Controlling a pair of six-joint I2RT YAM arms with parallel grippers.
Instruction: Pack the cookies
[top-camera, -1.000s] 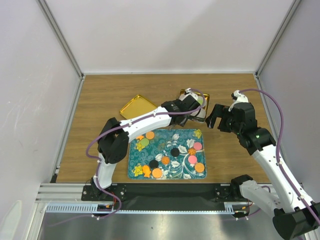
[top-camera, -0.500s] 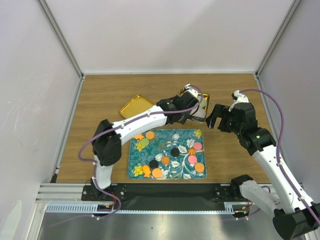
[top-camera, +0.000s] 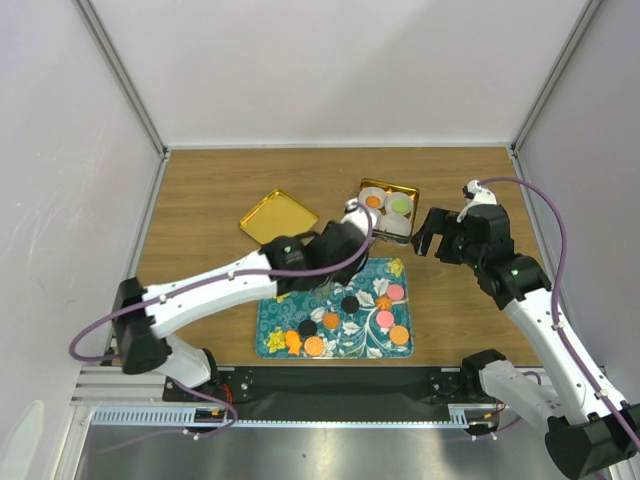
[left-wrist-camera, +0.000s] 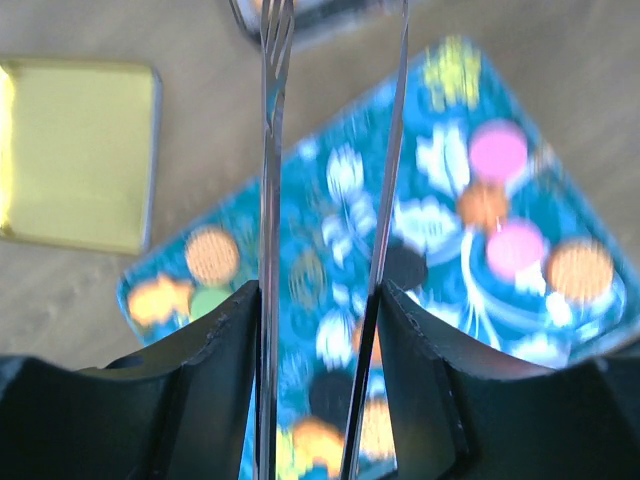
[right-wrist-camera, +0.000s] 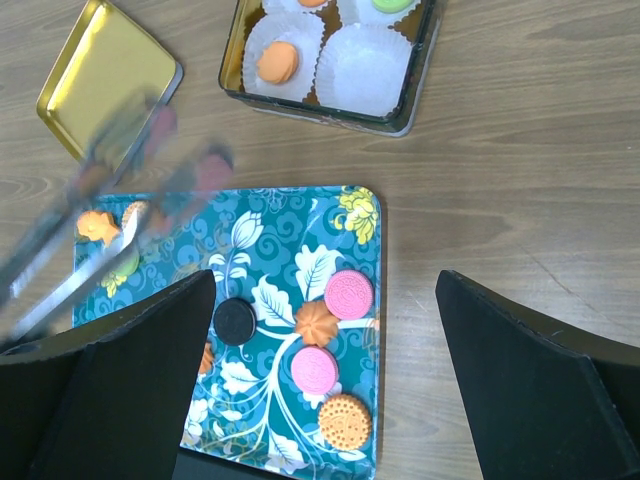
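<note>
Several cookies lie on the teal flowered tray (top-camera: 264, 318): two black ones (top-camera: 349, 304), pink ones (right-wrist-camera: 349, 294) and orange ones (right-wrist-camera: 345, 421). The gold tin (top-camera: 411, 190) behind the tray holds white paper cups, two with an orange cookie (right-wrist-camera: 279, 62) each and one with a green cookie (top-camera: 400, 205). My left gripper (left-wrist-camera: 318, 290) hovers over the tray's far edge (top-camera: 338, 245), shut on metal tongs (left-wrist-camera: 268, 150) whose tips are apart with nothing between them. My right gripper (right-wrist-camera: 322, 275) hangs open and empty right of the tin (top-camera: 435, 235).
The tin's gold lid (top-camera: 277, 216) lies upside down on the wooden table, left of the tin and behind the tray's left corner. Grey walls close in the table on three sides.
My left arm has drawn back from the tin, carrying the tongs toward me to over the tray's far edge. The right arm has not moved.
</note>
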